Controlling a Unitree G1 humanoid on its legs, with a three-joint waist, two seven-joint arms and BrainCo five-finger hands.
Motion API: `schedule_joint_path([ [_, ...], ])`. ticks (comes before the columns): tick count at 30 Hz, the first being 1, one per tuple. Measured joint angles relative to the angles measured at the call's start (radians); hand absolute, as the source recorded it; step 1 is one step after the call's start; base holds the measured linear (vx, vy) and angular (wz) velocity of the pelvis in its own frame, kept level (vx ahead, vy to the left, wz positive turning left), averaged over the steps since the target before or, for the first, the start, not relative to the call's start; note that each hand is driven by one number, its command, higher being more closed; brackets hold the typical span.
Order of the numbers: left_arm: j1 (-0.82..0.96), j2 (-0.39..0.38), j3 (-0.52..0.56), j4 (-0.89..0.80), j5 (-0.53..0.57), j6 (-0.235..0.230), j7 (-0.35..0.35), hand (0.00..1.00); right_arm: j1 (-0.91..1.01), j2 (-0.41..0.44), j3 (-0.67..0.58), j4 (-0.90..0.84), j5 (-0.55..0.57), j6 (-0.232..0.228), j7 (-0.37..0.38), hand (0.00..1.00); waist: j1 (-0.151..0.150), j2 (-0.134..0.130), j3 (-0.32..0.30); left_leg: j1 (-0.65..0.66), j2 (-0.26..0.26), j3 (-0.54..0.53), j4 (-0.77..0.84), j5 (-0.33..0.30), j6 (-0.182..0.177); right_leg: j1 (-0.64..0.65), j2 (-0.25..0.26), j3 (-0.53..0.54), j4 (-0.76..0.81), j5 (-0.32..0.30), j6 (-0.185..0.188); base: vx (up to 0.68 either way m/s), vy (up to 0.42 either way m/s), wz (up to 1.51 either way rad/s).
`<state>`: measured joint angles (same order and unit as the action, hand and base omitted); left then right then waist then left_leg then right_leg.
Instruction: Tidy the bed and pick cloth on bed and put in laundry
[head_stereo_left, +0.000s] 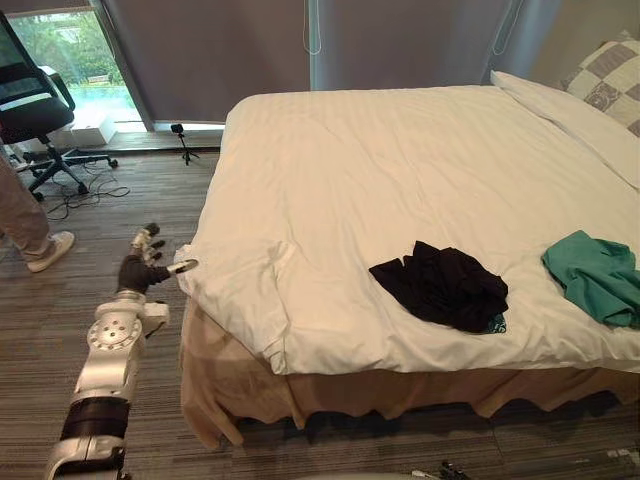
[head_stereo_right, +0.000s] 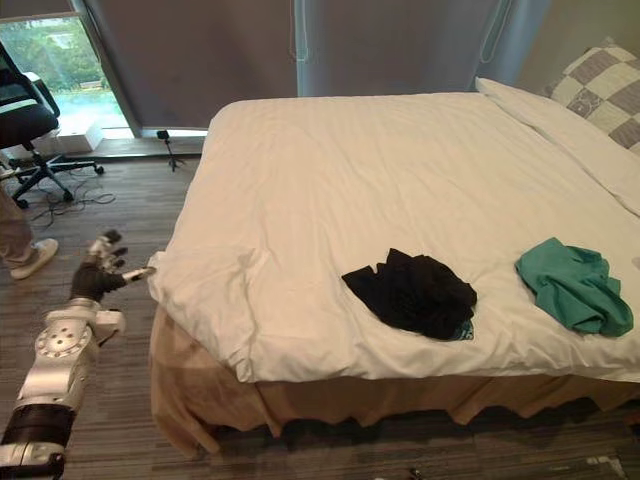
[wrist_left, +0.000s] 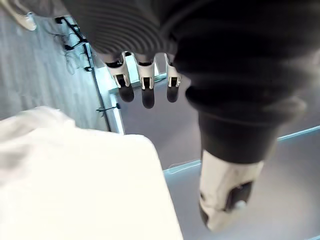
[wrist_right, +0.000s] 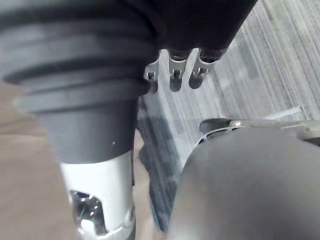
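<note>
L hand (head_stereo_left: 143, 268) hung at bed's (head_stereo_left: 400, 388) near-left corner, abt 9 o'clock from black cloth (head_stereo_left: 445, 285). Its fingers (wrist_left: 146, 86) were loosely spread, holding nothing, thumb tip just by duvet (head_stereo_left: 380, 170) corner. Teal cloth (head_stereo_left: 595, 275) lay at 3 o'clock of black one, both on duvet nr its near side edge, apart. R hand (wrist_right: 175, 80) was over floor (wrist_right: 260, 75), fingers straight, side by side, empty.

— How about the left arm (head_stereo_left: 108, 365)?
— Reaching far forward, down low, with the left hand (head_stereo_left: 148, 265) spread wide, fingers (wrist_left: 146, 87) straight, thumb (wrist_left: 225, 200) sticking out sideways.
— And the right hand (wrist_right: 175, 75)?
— Pointing down, fingers straight and loose, gripping nothing.
</note>
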<state>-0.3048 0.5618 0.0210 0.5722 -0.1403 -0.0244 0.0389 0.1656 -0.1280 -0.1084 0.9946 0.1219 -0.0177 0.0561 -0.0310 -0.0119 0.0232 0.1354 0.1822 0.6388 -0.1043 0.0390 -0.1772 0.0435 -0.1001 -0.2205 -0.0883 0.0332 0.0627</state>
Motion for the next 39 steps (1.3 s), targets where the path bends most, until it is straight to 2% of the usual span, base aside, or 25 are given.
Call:
schedule_joint_path([
  [2,-0.089,0.001,-0.002,0.077,0.042,0.017,0.044,0.0,-0.034,0.0,0.009,-0.005,0.01,-0.002,-0.002,0.0,-0.014,-0.009,0.05,-0.034,0.001,0.0,0.0,0.013,0.004,-0.047,0.003,0.012,0.019,0.012,-0.006,-0.08,-0.038,-0.12],
  [6,-0.246,0.021,-0.025,0.115,0.083,0.042,0.088,0.0,-0.07,-0.018,0.039,-0.059,0.056,-0.006,-0.003,0.0,-0.032,-0.023,0.162,-0.09,0.008,-0.01,0.0,0.034,0.02,-0.109,0.006,0.033,0.033,0.035,-0.01,-0.14,-0.054,-0.02],
  [7,-0.288,0.027,-0.038,0.123,0.093,0.051,0.093,1.0,-0.073,-0.026,0.044,-0.081,0.062,-0.009,-0.004,0.0,-0.033,-0.025,0.189,-0.11,0.009,-0.01,0.0,0.04,0.025,-0.131,0.006,0.041,0.035,0.045,-0.007,-0.11,-0.05,-0.07],
  [9,-0.359,0.035,-0.051,0.144,0.125,0.066,0.094,1.0,-0.097,-0.037,0.047,-0.103,0.096,-0.011,-0.01,0.0,-0.037,-0.028,0.248,-0.141,0.01,0.004,0.0,0.046,0.029,-0.18,0.008,0.072,0.049,0.056,-0.007,-0.12,-0.034,-0.17],
  [13,-0.431,0.044,-0.066,0.162,0.182,0.076,0.119,1.0,-0.126,-0.043,0.08,-0.164,0.141,-0.022,-0.015,0.0,-0.038,-0.029,0.314,-0.192,0.01,0.036,0.0,0.06,0.039,-0.247,0.011,0.109,0.05,0.08,-0.008,-0.08,-0.023,-0.2],
  [15,-0.454,0.051,-0.089,0.169,0.251,0.074,0.134,1.0,-0.131,-0.044,0.081,-0.189,0.157,-0.022,-0.015,0.0,-0.037,-0.027,0.33,-0.205,0.01,0.045,0.0,0.063,0.04,-0.265,0.012,0.121,0.048,0.086,-0.01,-0.04,-0.009,-0.17],
  [16,-0.474,0.061,-0.103,0.171,0.364,0.073,0.136,1.0,-0.141,-0.045,0.081,-0.199,0.157,-0.032,-0.014,0.0,-0.037,-0.027,0.349,-0.206,0.01,0.059,0.0,0.069,0.04,-0.271,0.013,0.129,0.048,0.089,-0.01,-0.02,0.0,-0.14],
  [20,-0.479,0.086,-0.175,0.178,0.51,0.068,0.124,1.0,-0.159,-0.074,0.084,-0.201,0.162,-0.043,-0.004,0.0,-0.035,-0.025,0.353,-0.204,0.01,0.072,0.0,0.068,0.04,-0.273,0.013,0.136,0.047,0.09,-0.01,-0.01,0.004,-0.06],
  [22,-0.47,0.088,-0.185,0.187,0.53,0.055,0.107,1.0,-0.164,-0.084,0.084,-0.221,0.162,-0.045,0.003,0.0,-0.032,-0.025,0.353,-0.201,0.009,0.074,0.0,0.068,0.04,-0.272,0.013,0.136,0.047,0.09,-0.009,0.0,0.004,-0.02],
  [27,-0.334,0.073,-0.184,0.193,0.509,0.022,0.092,1.0,-0.169,-0.089,0.083,-0.231,0.152,-0.04,0.014,0.0,-0.026,-0.015,0.341,-0.12,0.008,0.088,0.0,0.065,0.037,-0.188,0.011,0.117,0.037,0.081,0.002,0.0,0.002,-0.01],
  [30,-0.187,0.015,-0.143,0.189,0.487,-0.009,0.092,1.0,-0.14,-0.092,0.072,-0.196,0.138,-0.016,0.02,0.0,-0.024,0.007,0.276,-0.088,0.009,0.069,0.0,0.052,0.025,-0.139,0.007,0.085,0.028,0.063,0.025,0.03,-0.003,0.17],
  [31,-0.113,-0.019,-0.114,0.188,0.481,-0.02,0.094,0.0,-0.124,-0.093,0.07,-0.16,0.111,-0.002,0.022,0.0,-0.023,0.018,0.243,-0.068,0.009,0.052,0.0,0.047,0.022,-0.106,0.005,0.063,0.028,0.05,0.03,0.06,-0.005,0.44],
  [33,0.018,-0.057,-0.036,0.188,0.479,-0.028,0.095,0.0,-0.095,-0.088,0.053,-0.1,0.091,0.018,0.025,0.0,-0.013,0.026,0.182,-0.042,0.011,0.023,0.0,0.03,0.013,-0.055,0.003,0.028,0.028,0.016,0.022,0.06,-0.006,0.4],
  [35,0.093,-0.071,0.022,0.188,0.478,-0.041,0.111,0.0,-0.078,-0.083,0.021,-0.069,0.074,0.027,0.029,0.0,-0.007,0.026,0.144,-0.027,0.011,0.007,-0.001,0.022,0.01,-0.032,0.002,0.01,0.03,-0.001,0.024,0.07,-0.013,0.29],
  [36,0.137,-0.093,0.077,0.188,0.464,-0.05,0.117,0.0,-0.066,-0.083,-0.016,-0.038,0.074,0.034,0.031,0.0,0.002,0.024,0.105,-0.02,0.011,-0.005,-0.001,0.014,0.007,-0.016,0.0,-0.004,0.03,-0.011,0.026,0.11,-0.011,0.31],
  [39,0.185,-0.147,0.23,0.198,0.441,-0.049,0.135,0.0,-0.064,-0.083,-0.073,0.004,0.075,0.046,0.032,0.0,0.009,0.016,0.088,0.014,0.009,-0.021,0.0,0.008,0.002,0.027,-0.005,-0.036,0.031,-0.029,0.029,0.08,-0.012,0.18],
])
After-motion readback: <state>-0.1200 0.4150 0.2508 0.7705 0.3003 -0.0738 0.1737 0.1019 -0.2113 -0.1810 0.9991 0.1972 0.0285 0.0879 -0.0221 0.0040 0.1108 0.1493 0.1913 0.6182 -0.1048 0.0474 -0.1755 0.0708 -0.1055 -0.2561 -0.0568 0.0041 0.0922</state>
